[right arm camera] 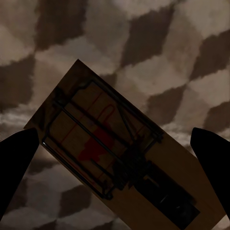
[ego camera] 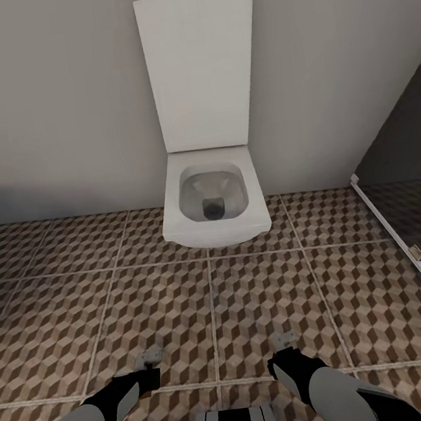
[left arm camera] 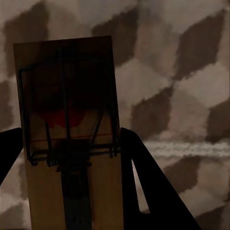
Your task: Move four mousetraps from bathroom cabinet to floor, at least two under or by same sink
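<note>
Both arms reach forward and point down at the brown, beige and white cube-pattern tile floor [ego camera: 259, 296], in front of the white wall-hung toilet with its lid up [ego camera: 212, 197]. The left gripper [ego camera: 149, 357] hangs on the left side of the toilet, the right gripper [ego camera: 285, 339] on the right side.

In the left wrist view, the left gripper [left arm camera: 72, 143] has its dark fingers [left arm camera: 148, 187] tight on both long edges of a flat tan wooden mousetrap with dark wire and a red spot [left arm camera: 72, 134]. It is gripping this trap.

In the right wrist view, the right gripper [right arm camera: 115, 143] is spread wide. A second tan wooden mousetrap [right arm camera: 120, 153] sits tilted between its fingers [right arm camera: 17, 163], and both fingers touch it. I cannot tell if this trap lies on the floor.

I see no writing on the traps.
</note>
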`<state>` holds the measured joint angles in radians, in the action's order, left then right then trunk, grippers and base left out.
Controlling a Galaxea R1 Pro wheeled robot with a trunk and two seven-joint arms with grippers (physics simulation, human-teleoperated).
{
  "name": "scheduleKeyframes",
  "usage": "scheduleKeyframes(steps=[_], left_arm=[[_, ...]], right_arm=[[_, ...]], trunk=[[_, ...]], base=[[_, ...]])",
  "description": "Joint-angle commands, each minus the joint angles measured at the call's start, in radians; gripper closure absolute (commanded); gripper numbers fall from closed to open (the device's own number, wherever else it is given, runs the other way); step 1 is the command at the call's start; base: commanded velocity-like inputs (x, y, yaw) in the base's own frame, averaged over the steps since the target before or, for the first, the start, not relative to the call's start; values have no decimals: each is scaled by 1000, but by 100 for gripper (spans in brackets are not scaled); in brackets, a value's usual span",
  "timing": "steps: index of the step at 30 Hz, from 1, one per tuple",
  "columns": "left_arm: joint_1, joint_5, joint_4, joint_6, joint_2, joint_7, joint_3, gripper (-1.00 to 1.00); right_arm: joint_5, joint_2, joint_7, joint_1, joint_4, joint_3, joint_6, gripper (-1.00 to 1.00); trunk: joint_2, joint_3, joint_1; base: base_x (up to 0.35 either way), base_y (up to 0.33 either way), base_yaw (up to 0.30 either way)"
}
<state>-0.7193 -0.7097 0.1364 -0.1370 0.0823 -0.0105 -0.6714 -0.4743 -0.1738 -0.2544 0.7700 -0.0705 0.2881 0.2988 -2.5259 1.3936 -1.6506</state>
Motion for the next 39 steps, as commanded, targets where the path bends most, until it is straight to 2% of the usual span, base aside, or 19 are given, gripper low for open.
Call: scheduleKeyframes(steps=[1, 23, 27, 30, 36, 39], left_arm=[[0, -2, 1, -5, 1, -2, -4, 100], [0, -1, -1, -4, -8, -2, -3, 100], [0, -1, -1, -4, -9, -2, -3, 100], [0, -1, -2, -4, -9, -1, -4, 100], [0, -3, -7, -2, -10, -2, -4, 100], [0, -7, -9, -2, -9, -2, -4, 100]], right_arm=[[-10, -1, -2, 0, -2, 8, 6, 100], [-10, -1, -2, 0, -2, 5, 0, 100], [-10, -1, -3, 0, -1, 5, -38, 100], [-13, -1, -3, 0, -1, 4, -69, 100], [-13, -1, -3, 0, 0, 3, -79, 100], [-13, -1, -3, 0, 0, 3, -79, 100]], trunk=[[0, 1, 0], [0, 1, 0], [0, 1, 0], [-1, 12, -1], [-2, 35, -4], [-2, 35, -4]], base=[[0, 0, 0], [0, 0, 0], [0, 0, 0], [0, 0, 0], [0, 0, 0], [0, 0, 0]])
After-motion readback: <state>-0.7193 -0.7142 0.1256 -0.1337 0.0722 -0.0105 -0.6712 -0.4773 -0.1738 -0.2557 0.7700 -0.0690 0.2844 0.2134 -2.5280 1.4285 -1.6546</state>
